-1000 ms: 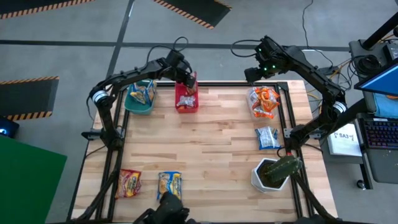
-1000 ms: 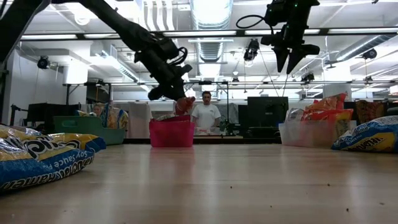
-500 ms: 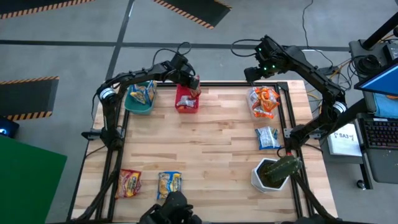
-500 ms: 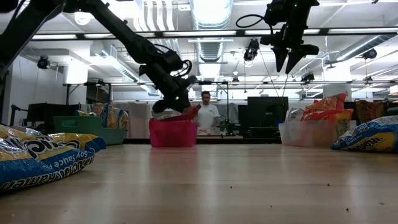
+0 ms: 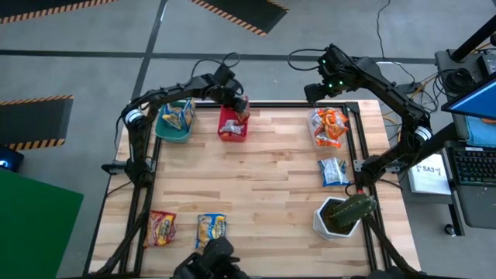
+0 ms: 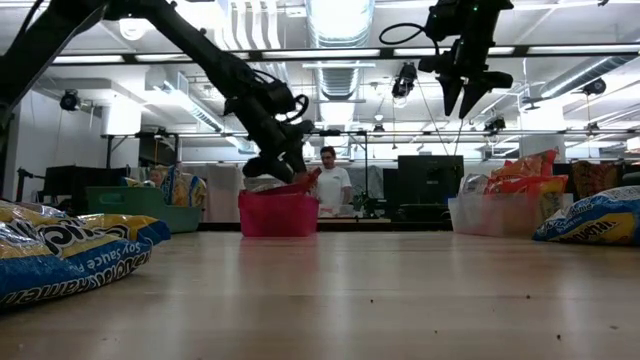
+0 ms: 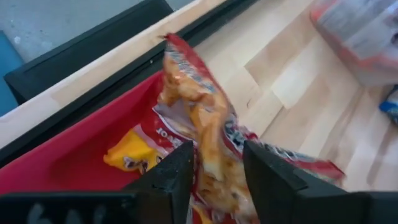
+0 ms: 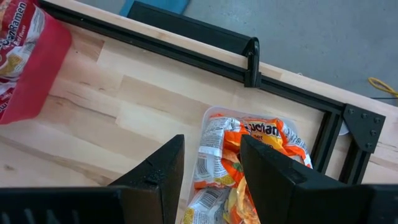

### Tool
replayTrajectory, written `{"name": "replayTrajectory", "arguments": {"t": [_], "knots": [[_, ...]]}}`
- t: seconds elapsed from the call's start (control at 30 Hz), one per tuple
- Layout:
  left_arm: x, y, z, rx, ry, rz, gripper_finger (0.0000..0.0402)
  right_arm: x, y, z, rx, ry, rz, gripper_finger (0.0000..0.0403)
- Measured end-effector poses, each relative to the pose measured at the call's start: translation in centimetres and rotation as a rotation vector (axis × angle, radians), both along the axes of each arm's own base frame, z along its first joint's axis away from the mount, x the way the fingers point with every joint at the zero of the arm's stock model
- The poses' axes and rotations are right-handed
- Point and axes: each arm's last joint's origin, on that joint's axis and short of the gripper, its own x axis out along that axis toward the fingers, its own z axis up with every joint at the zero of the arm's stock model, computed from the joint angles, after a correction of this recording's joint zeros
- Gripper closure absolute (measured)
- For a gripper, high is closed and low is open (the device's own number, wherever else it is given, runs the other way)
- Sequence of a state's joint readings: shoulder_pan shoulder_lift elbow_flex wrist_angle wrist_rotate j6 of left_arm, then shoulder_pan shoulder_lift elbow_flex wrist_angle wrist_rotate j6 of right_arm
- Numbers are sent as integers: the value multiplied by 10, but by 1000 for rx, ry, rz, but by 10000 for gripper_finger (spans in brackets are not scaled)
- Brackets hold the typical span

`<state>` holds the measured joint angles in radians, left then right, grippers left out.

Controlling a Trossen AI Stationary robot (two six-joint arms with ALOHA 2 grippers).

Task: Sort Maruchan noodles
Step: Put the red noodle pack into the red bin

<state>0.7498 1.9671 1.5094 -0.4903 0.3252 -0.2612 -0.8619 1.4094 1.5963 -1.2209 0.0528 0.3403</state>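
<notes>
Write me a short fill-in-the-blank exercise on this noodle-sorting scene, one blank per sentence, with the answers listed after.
1. The left gripper is letting go of a red noodle packet above the ____ bin.
2. The right gripper hangs open over a clear bin of ____ packets.
3. A silver-and-blue packet lies on the table between the clear bin and the white ____.
4. The teal bin stands beside the red bin at the table's ____ edge.

Missing words: red; orange; pot; far
</notes>
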Motion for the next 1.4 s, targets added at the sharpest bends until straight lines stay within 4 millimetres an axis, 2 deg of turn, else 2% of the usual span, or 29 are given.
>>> {"name": "replayTrajectory", "arguments": {"t": [0.4,0.57,0.73,1.0,1.17,1.3,1.4], "knots": [[-2,-2,54,52,93,-156,274,0,0,0,-1,2,3,257],[-5,-5,63,50,132,-206,274,0,0,0,-1,2,3,257],[-4,-9,52,52,149,-241,274,0,0,0,-1,1,3,257],[17,-15,31,102,46,-164,274,2,-2,1,-25,-20,2,257],[12,-17,17,135,148,-110,274,2,-2,1,-24,-18,3,257],[8,-21,0,103,171,-93,274,2,-2,1,-25,-19,3,257],[9,-24,-4,65,171,-74,274,2,-2,1,-26,-20,3,257]]}}
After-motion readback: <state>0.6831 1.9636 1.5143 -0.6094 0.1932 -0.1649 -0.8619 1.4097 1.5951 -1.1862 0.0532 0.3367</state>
